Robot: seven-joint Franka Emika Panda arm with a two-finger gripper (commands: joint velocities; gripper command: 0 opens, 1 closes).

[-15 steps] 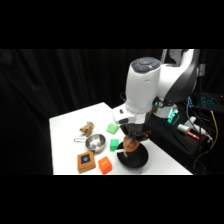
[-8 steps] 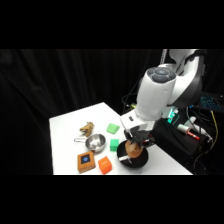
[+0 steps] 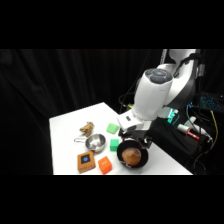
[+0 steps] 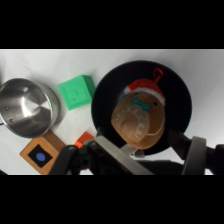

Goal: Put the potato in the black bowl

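The potato (image 3: 132, 156) is a brown-orange lump lying inside the black bowl (image 3: 123, 161) near the table's front edge. In the wrist view the potato (image 4: 139, 122) carries a drawn face and a small red hat, and it fills the middle of the black bowl (image 4: 172, 82). My gripper (image 3: 134, 140) hangs just above the bowl. It is open, and its fingers (image 4: 114, 151) stand apart on either side of the potato's near end without holding it.
A silver pan (image 3: 95, 143) stands left of the bowl, with a green cube (image 3: 116, 145) between them and another green cube (image 3: 113, 128) behind. An orange cube (image 3: 104, 164) and a wooden block with a blue dot (image 3: 86, 161) lie in front. A tan knobbly object (image 3: 87, 129) sits further back.
The arm has hardly moved and is still over the bowl, but the gripper has opened. The potato, still under the gripper, now lies uncovered in the bowl.
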